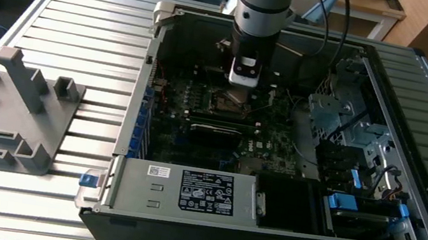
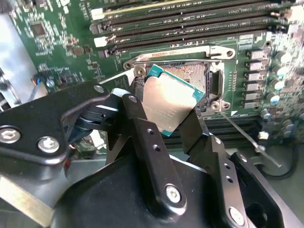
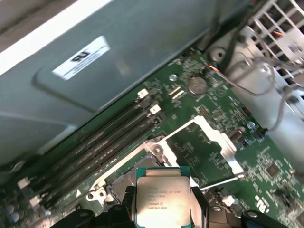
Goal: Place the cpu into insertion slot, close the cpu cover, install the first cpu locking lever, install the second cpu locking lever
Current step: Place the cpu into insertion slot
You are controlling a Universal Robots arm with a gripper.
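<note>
My gripper [image 2: 166,116] is shut on the cpu [image 2: 168,99], a flat silver-grey chip with a green edge, pinched between two black fingers [image 2: 142,128]. The chip hangs tilted just above the insertion slot [image 2: 190,73], a square socket with a silver rim on the green motherboard. In the first wrist view the cpu [image 3: 163,194] sits between the fingers of the gripper [image 3: 163,211], partly over the insertion slot [image 3: 121,183]. The cpu cover [image 3: 216,140] stands swung open beside the socket. A thin wire lever [image 2: 247,137] sticks out loose. In the exterior view the gripper [image 1: 243,81] hovers over the insertion slot [image 1: 228,101] inside the open computer case.
Long black memory slots [image 2: 180,23] run beside the socket. A grey power supply box [image 1: 185,189] fills the case's near side, and drive bays with blue tabs [image 1: 352,203] and cables line the exterior view's right. A grey plastic fixture [image 1: 4,112] stands on the slatted table [image 1: 101,18].
</note>
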